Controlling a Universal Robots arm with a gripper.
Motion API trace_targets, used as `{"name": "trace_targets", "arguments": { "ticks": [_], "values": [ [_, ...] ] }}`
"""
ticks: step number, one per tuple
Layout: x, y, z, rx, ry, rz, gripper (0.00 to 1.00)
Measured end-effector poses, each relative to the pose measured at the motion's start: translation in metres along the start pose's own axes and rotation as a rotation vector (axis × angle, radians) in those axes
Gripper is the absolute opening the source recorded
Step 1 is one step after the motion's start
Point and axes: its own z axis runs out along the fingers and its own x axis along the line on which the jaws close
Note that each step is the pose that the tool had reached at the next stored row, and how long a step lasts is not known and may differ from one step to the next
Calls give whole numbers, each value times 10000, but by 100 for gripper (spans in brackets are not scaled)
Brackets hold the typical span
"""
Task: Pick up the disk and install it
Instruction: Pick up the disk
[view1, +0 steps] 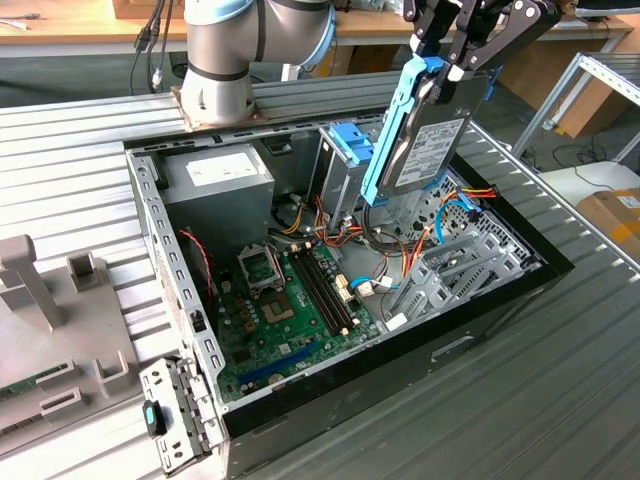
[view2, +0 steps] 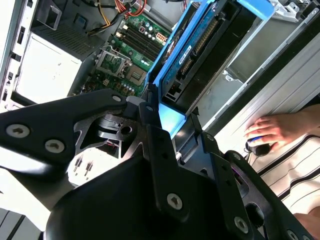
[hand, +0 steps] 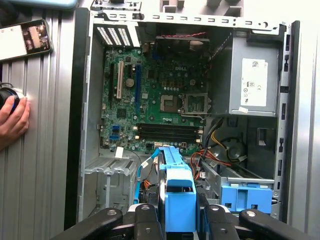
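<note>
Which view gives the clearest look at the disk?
The exterior view: the disk hangs in the gripper above the open case, label and blue rail visible. The second wrist view shows it close, steeply angled; the first wrist view shows mainly the rail's end.

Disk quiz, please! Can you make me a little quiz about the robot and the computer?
1. True or false: the gripper holds the disk above the open case.
2. Which colour are the disk's rails? A red, B blue, C yellow.
3. Fill in: the board lying in the case is coloured ____.

Key: 1 true; 2 B; 3 green.
</note>
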Motion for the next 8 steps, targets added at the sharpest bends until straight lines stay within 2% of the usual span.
{"name": "trace_targets", "arguments": {
  "ticks": [4,8],
  "values": [
    [0,-10,0,0,1,-2,37],
    [3,-82,-2,0,2,0,37]
  ]
}}
